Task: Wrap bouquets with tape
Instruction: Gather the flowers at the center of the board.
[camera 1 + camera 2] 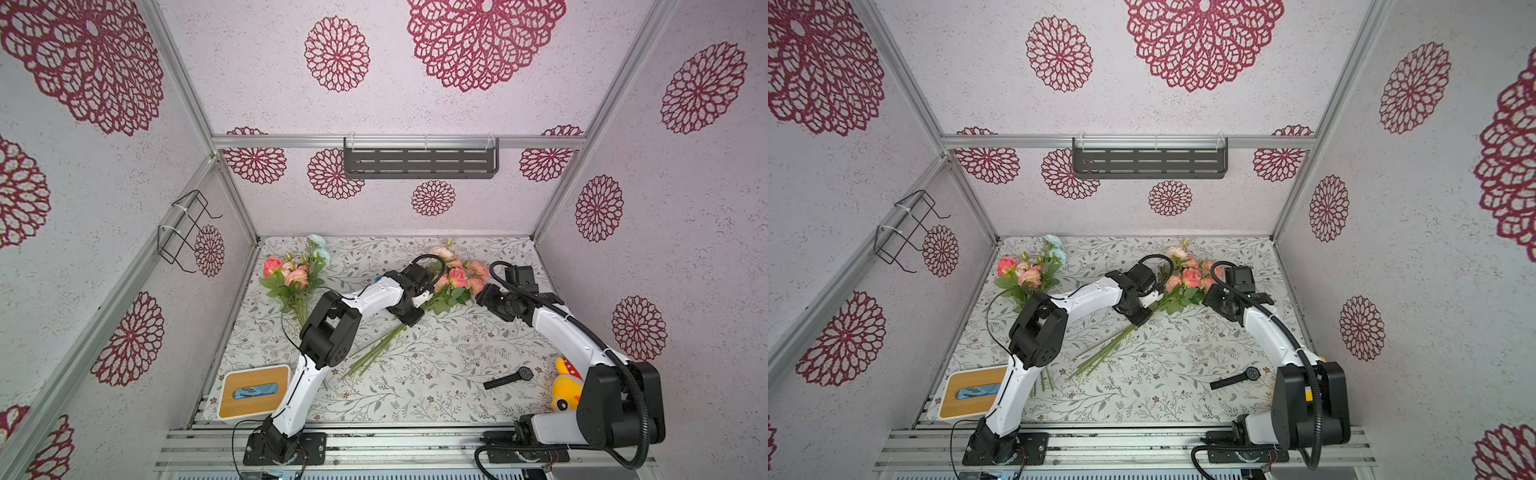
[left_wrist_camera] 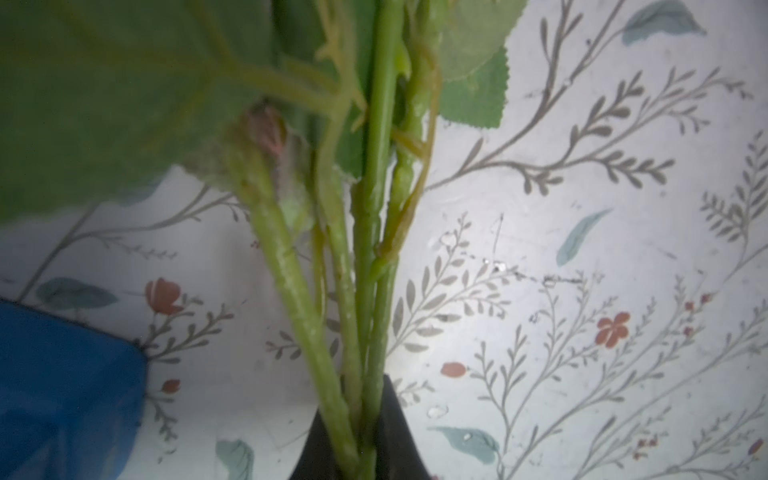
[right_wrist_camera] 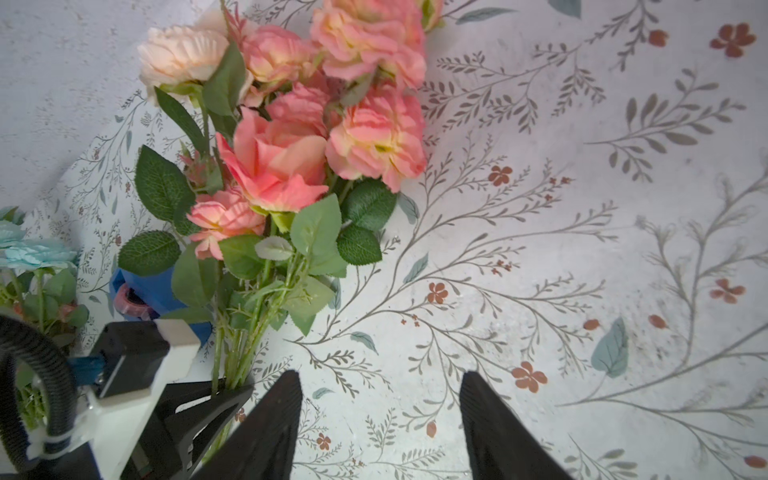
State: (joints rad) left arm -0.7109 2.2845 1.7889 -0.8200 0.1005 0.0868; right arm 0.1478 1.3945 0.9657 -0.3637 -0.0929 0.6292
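Two bouquets lie on the floral table cover. The bouquet with a pale blue bloom (image 1: pixel 297 274) is at the back left. The pink and peach bouquet (image 1: pixel 455 278) lies mid-table, with its green stems (image 2: pixel 374 208) fanning toward the front. My left gripper (image 1: pixel 409 316) is shut on those stems just below the leaves, and in the left wrist view they pass between its black fingers (image 2: pixel 395 432). My right gripper (image 3: pixel 380 374) stands open beside the blooms (image 3: pixel 278 162), over bare cover with nothing between its fingers. The blue tape dispenser (image 3: pixel 162 291) sits behind the left wrist, mostly hidden by leaves.
A black wristwatch (image 1: pixel 509 377) lies front right, and a yellow plush toy (image 1: pixel 565 390) is next to the right arm's base. A wood-topped tissue box (image 1: pixel 253 390) stands at the front left. A wire rack (image 1: pixel 185 232) hangs on the left wall and a dark shelf (image 1: pixel 419 164) on the back wall.
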